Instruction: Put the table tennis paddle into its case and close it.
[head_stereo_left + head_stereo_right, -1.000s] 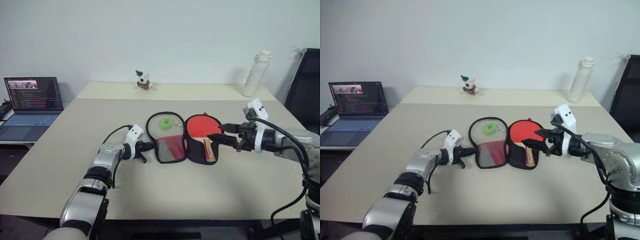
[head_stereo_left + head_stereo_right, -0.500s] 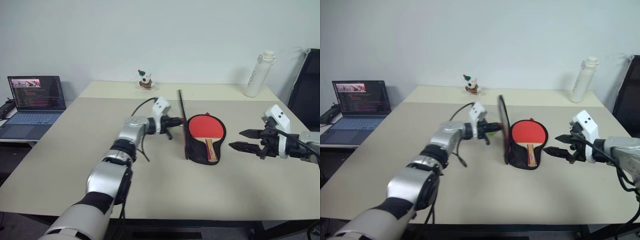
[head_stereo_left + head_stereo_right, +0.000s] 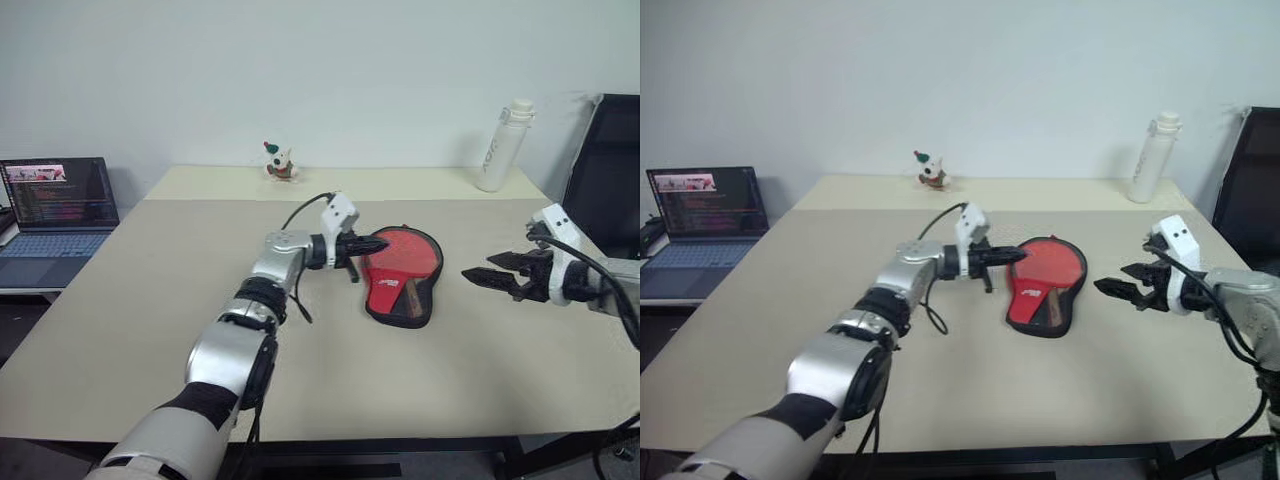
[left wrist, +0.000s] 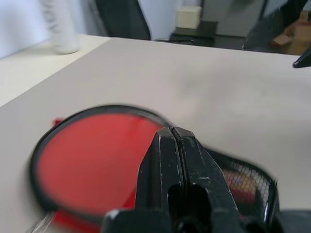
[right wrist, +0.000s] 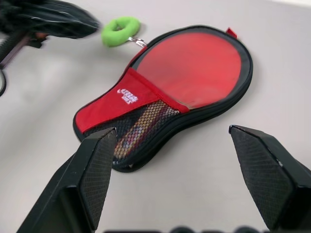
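Now folded over the table tennis paddle (image 5: 141,127), mid-bench: the case (image 5: 184,68). Left fingers (image 4: 172,145) pressed together, seemingly at its rim; right fingers (image 5: 95,160) wide apart, near the bench's right edge. Best to find the zipper pull, then close slowly.

I'm seeing the case (image 5: 160,92) lying flat on the table, folded shut, red side with white logo and black mesh pocket facing up. The paddle (image 5: 141,124) is sitting inside, its wooden handle showing through the mesh. I can't tell whether the zipper is closed.
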Robot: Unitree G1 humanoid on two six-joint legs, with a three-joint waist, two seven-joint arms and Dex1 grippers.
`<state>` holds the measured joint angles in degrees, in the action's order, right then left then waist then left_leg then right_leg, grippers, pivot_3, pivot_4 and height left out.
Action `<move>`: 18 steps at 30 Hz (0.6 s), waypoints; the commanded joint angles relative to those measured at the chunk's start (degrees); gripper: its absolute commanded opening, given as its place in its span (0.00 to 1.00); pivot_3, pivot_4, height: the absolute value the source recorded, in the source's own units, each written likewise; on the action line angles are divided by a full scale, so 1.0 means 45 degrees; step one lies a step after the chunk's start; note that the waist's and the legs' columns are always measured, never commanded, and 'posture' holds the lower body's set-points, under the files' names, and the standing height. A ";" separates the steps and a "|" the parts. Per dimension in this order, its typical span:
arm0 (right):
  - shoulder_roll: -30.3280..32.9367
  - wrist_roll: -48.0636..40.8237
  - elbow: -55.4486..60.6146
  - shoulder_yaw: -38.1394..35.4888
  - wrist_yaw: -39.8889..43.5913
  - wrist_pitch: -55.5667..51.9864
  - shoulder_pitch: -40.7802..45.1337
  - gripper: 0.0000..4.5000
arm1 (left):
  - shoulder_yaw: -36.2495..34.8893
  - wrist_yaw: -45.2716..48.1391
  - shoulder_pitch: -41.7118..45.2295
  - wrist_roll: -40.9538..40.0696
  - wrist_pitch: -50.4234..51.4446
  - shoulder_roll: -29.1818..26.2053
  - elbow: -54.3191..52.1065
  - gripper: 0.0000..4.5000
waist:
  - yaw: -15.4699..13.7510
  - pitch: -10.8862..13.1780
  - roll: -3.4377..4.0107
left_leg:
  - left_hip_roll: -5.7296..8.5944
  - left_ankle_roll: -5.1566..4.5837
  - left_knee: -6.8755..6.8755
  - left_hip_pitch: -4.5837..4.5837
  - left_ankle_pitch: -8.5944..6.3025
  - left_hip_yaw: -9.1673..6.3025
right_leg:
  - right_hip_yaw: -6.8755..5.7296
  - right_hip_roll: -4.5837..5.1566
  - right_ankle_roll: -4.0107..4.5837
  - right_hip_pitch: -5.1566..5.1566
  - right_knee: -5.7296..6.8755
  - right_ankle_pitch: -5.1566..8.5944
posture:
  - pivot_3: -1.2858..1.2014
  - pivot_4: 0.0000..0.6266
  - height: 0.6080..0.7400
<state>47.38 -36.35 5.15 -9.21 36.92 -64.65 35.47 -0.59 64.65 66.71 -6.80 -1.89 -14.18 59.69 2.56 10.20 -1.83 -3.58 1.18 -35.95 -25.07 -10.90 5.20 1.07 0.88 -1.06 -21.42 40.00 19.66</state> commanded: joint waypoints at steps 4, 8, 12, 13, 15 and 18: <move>-0.1342 0.1424 -0.2574 0.0937 -0.0766 0.0879 0.1140 0.99 | -0.0421 0.0746 -0.4011 -0.1802 0.3388 -0.1779 -0.7513 0.00 | -0.0088 0.0002 0.0005 | 0.0003 0.0003 -0.0002 -0.0007 0.0002 -0.0005 | 0.0000 0.0021 0.0001 -0.0004 0.0004 0.0000 | 0.52 0.24 1.00; -0.2658 0.2053 -0.4499 0.0958 -0.1469 0.1249 0.2077 0.99 | -0.1036 0.0506 -0.5910 -0.3414 0.6004 -0.3045 -1.1655 0.00 | -0.0154 0.0002 0.0005 | -0.0003 0.0003 -0.0025 -0.0007 0.0002 -0.0029 | 0.0004 0.0027 0.0002 0.0011 0.0010 -0.0001 | 0.52 0.24 1.00; -0.3502 0.2432 -0.6341 0.0788 -0.1732 0.1682 0.2825 0.99 | -0.1544 0.0373 -0.7083 -0.4780 0.7929 -0.4303 -1.4091 0.00 | -0.0189 0.0000 0.0008 | 0.0008 0.0001 -0.0029 -0.0001 0.0005 -0.0048 | -0.0006 0.0028 0.0003 0.0033 0.0021 -0.0002 | 0.52 0.24 1.00; -0.3593 0.2581 -0.6657 0.0875 -0.1699 0.1824 0.2936 0.99 | -0.1606 0.0314 -0.7301 -0.4964 0.8226 -0.4588 -1.4452 0.00 | -0.0209 0.0000 0.0007 | 0.0015 0.0000 -0.0029 0.0003 0.0004 -0.0052 | -0.0007 0.0033 0.0003 0.0042 0.0019 -0.0001 | 0.52 0.24 1.00; -0.3905 0.2942 -0.7545 0.1035 -0.1837 0.2270 0.3206 0.99 | -0.1786 0.0317 -0.7814 -0.5109 0.8521 -0.5288 -1.4989 0.00 | -0.0212 0.0000 0.0007 | 0.0023 -0.0002 -0.0030 0.0004 0.0003 -0.0061 | -0.0015 0.0036 0.0003 0.0051 0.0013 -0.0001 | 0.52 0.24 1.00; -0.4180 0.3459 -0.8853 0.1075 -0.1974 0.3012 0.3603 0.99 | -0.1976 0.0015 -0.8153 -0.5336 0.8753 -0.5813 -1.5375 0.00 | -0.0164 0.0000 0.0007 | 0.0015 -0.0003 -0.0027 0.0011 0.0002 -0.0057 | -0.0008 0.0032 0.0003 0.0050 0.0016 -0.0002 | 0.52 0.24 1.00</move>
<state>28.60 -21.91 -33.20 -3.78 28.34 -53.39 50.02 -7.40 65.47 29.59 -29.19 37.24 -39.34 -6.52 1.82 10.20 -1.80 -3.51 1.17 -36.06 -25.02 -10.89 4.93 1.02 1.01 -1.05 -21.20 40.07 19.65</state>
